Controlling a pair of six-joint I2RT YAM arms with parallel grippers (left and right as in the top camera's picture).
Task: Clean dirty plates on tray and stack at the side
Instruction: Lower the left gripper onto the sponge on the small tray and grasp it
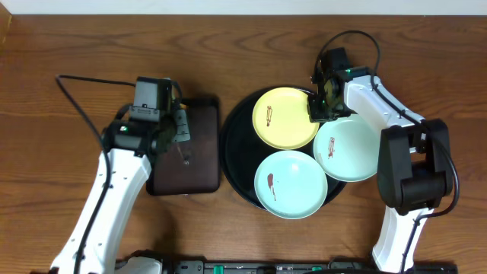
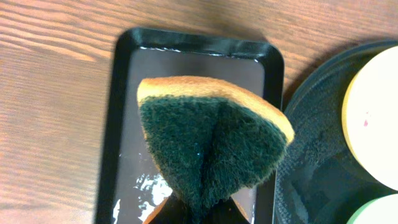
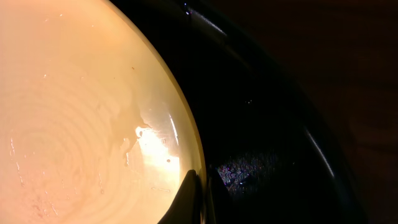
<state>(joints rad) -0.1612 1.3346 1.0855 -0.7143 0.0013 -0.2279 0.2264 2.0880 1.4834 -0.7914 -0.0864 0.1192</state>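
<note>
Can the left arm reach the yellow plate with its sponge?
Probably yes. Nothing lies between the sponge and the yellow plate, and the right gripper grips only its right edge.

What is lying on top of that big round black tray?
Three small plates: a yellow plate and a mint plate, both smeared, and a second mint plate. The right pincer covers part of the yellow plate's rim.

Round glossy black tray point(image 1: 237, 148), low rim. Three small plates lie on it face up, edges close together.
- pale yellow plate point(image 1: 285, 118): far part of tray; red-brown smear left of centre.
- mint plate point(image 1: 291, 183): near part; smear at left.
- second mint plate point(image 1: 346, 148): right side, overhanging tray rim.
</note>
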